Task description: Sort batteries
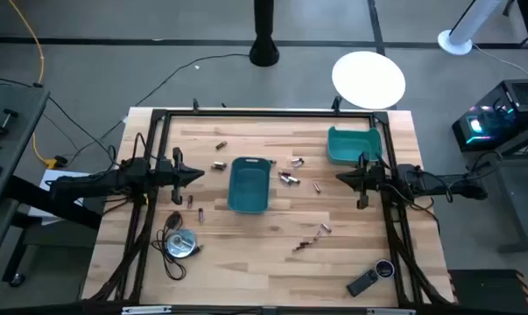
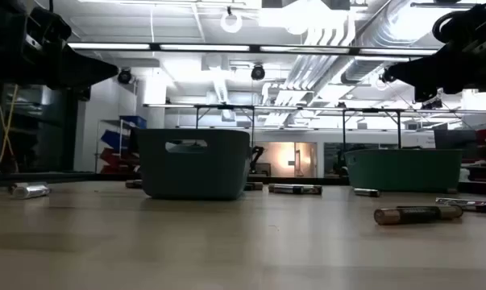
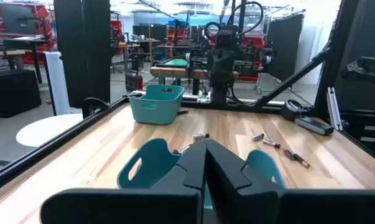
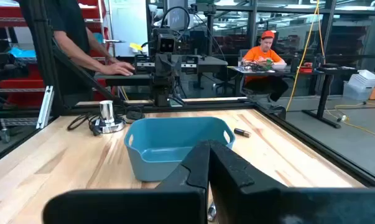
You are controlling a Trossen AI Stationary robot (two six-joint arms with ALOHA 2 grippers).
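Several small batteries lie loose on the wooden table, some near the centre bin (image 1: 288,178) (image 1: 218,165), others toward the near edge (image 1: 325,228) (image 1: 200,213); the low view shows one lying on its side (image 2: 416,214). A teal bin (image 1: 249,185) stands mid-table, and a second teal bin (image 1: 354,144) stands at the far right. My left gripper (image 1: 200,175) (image 3: 205,152) hovers shut just left of the centre bin. My right gripper (image 1: 339,178) (image 4: 209,152) hovers shut to its right. Both are above the table and hold nothing.
A round silver disc with a black cable (image 1: 180,243) lies near the left front. A black remote-like device (image 1: 363,283) and a small round object (image 1: 384,269) lie near the right front. Black frame rails (image 1: 150,166) run along the table sides. People show in the room beyond (image 4: 265,53).
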